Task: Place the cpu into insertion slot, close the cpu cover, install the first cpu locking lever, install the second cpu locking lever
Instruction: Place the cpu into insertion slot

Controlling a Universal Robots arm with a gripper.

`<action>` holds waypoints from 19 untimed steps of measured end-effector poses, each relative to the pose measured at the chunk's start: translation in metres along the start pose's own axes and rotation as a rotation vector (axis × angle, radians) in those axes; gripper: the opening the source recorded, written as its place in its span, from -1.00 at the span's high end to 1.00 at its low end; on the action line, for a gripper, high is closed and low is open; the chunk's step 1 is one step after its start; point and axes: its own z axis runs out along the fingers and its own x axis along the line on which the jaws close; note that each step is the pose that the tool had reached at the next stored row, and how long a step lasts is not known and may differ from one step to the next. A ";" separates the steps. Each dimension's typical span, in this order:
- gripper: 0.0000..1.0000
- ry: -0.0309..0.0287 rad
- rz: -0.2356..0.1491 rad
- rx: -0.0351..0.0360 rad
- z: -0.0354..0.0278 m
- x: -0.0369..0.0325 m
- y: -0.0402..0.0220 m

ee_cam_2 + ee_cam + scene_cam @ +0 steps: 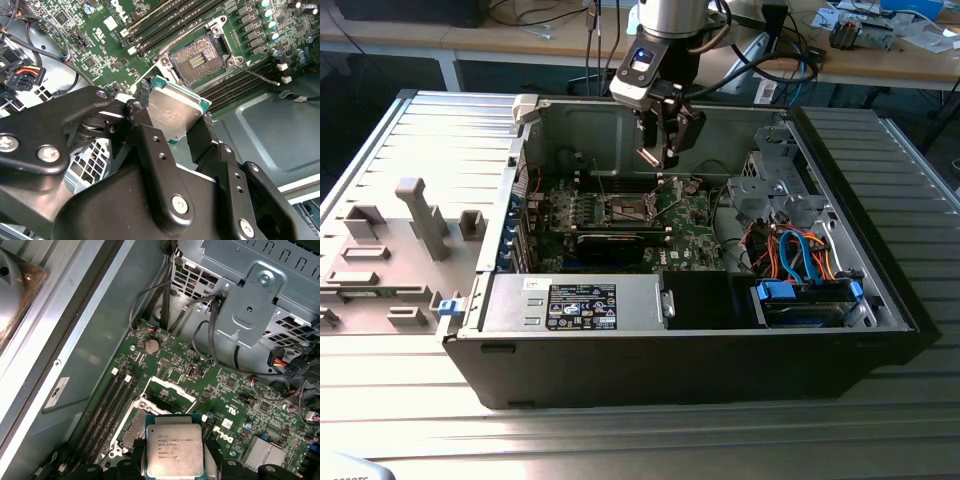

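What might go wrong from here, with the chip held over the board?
The jaws pinch only two edges of the silvery square cpu, so it might slip or twist. The dark square insertion slot lies exposed with bare contacts; a tilted or offset descent could damage them.

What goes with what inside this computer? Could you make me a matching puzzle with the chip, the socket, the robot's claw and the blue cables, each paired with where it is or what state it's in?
Things:
1. chip
2. socket
3. gripper
4. blue cables

Places and states:
A. empty, contacts bare, on the green board
B. at the exterior view's right end of the case
C. held in the air between two black fingers
D. part open, hanging over the board

Pairs: 1-C, 2-A, 3-D, 4-B.
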 end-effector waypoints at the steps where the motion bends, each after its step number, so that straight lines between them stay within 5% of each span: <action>1: -0.09 0.0000 0.001 0.0000 0.0001 0.0000 0.0000; 19: -0.09 -0.0008 0.032 0.0005 0.0005 0.0000 -0.0001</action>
